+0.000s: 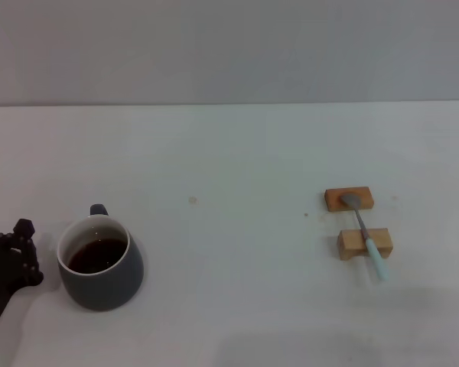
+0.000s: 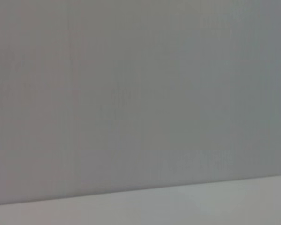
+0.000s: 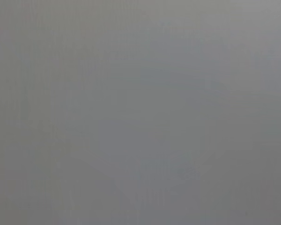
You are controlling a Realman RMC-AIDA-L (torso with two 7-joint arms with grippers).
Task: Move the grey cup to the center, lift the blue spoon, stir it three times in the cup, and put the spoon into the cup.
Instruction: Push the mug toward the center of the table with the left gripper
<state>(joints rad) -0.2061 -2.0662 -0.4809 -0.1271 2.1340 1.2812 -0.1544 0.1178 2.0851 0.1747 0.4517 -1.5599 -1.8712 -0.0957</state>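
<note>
Cup [image 1: 100,263] left, spoon [image 1: 365,232] right

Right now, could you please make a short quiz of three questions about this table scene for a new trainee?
1. True or false: the blue spoon lies across two wooden blocks.
2. Which gripper is beside the grey cup? A) left gripper B) right
3. Fill in: the cup holds dark ____ liquid.

Key: 1 true; 2 A; 3 brown.

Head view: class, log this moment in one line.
stage: start | left gripper: beside dark grey ceramic cup | metal spoon with pale-blue handle: across two wooden blocks
</note>
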